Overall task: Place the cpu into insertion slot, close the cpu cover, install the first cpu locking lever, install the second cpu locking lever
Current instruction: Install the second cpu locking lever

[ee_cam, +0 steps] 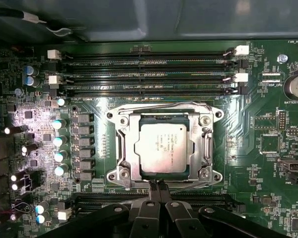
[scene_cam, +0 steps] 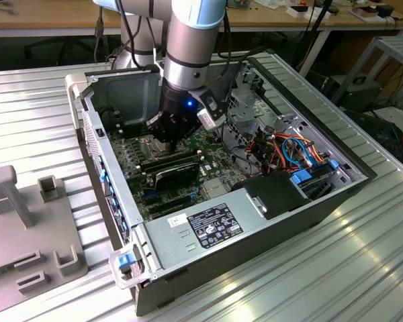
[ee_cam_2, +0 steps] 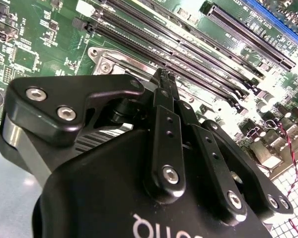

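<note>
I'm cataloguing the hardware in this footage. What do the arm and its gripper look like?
The arm is a thick silver-grey tube with pale blue joint caps, and black cables run beside it. Its black wrist section carries a small lit blue light and a grey-white box on one side. The gripper is matte black, with linkage bars joined by silver screws and slim fingers; white lettering marks its body.

One cpu point(ee_cam: 161, 147) sits under one cpu cover point(ee_cam: 123, 148) in one insertion slot point(ee_cam: 190, 176). Four long memory slots point(ee_cam: 149, 74) run at its 12 o'clock side. Four screws point(ee_cam: 205, 120) mark the frame's corners. One computer case point(scene_cam: 269, 221) lies on one tabletop point(scene_cam: 336, 275).
</note>
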Controlling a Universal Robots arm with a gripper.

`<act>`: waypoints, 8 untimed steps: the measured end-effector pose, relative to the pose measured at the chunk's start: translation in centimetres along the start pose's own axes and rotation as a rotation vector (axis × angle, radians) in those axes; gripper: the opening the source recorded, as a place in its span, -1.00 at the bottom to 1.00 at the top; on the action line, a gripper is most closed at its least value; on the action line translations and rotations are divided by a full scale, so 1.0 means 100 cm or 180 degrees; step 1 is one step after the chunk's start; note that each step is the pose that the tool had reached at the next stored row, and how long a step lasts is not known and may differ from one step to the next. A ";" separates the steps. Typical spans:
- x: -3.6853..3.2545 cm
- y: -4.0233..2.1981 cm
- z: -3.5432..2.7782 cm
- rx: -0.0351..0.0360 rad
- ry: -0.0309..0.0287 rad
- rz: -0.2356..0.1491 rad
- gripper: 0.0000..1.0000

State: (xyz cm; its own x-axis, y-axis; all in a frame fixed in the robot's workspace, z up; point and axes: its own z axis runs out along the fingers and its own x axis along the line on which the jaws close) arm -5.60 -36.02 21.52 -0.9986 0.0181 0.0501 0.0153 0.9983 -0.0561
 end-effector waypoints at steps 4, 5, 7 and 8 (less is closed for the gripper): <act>0.0017 0.0001 0.0020 -0.0004 0.0000 0.0000 -0.79; 0.0024 0.0001 0.0025 -0.0006 0.0000 0.0000 -0.79; 0.0035 0.0002 0.0031 -0.0011 0.0000 0.0000 -0.79; 0.0041 0.0002 0.0035 -0.0014 0.0000 0.0000 -0.79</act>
State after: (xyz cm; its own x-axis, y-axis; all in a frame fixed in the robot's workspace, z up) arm -6.02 -36.01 21.19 -0.9986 0.0180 0.0501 0.0154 0.9985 -0.0517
